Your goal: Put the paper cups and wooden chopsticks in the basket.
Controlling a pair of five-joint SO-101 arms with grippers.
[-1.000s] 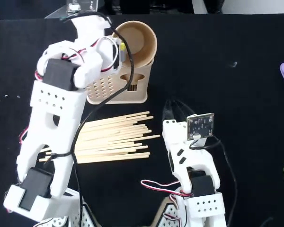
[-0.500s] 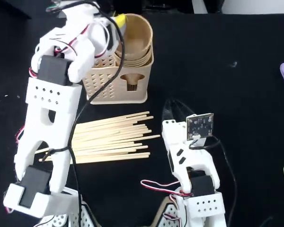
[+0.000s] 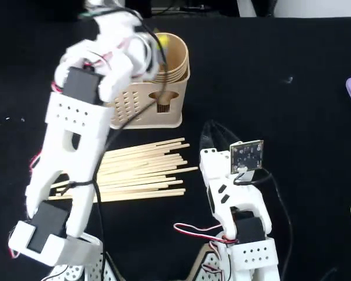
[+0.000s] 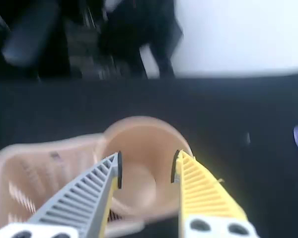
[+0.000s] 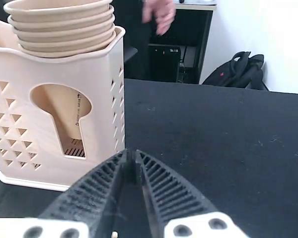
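since a second ago the cup that was carried tilted above the basket [image 3: 146, 114] has been set down into the stack of paper cups [image 3: 175, 58], and the left arm has been shifted a little to the side; the right arm has been left where it was. the left gripper [image 4: 148, 168] is seen over the mouth of the top cup, its jaws parted by a moderate gap with nothing between them; whether the fingertips touch the rim cannot be made out. the right gripper [image 5: 134, 158] is held low over the table [image 3: 292, 134], just in front of the basket, its jaws pressed together on nothing. the wooden chopsticks [image 3: 146, 170] are spread in a loose bundle on the table between the basket and the arms' bases, their left ends covered by the left arm. the basket's back left part is likewise hidden in the high view. the cups' lower parts are glimpsed through a cut-out in the basket's wall, and their number cannot be told for certain.
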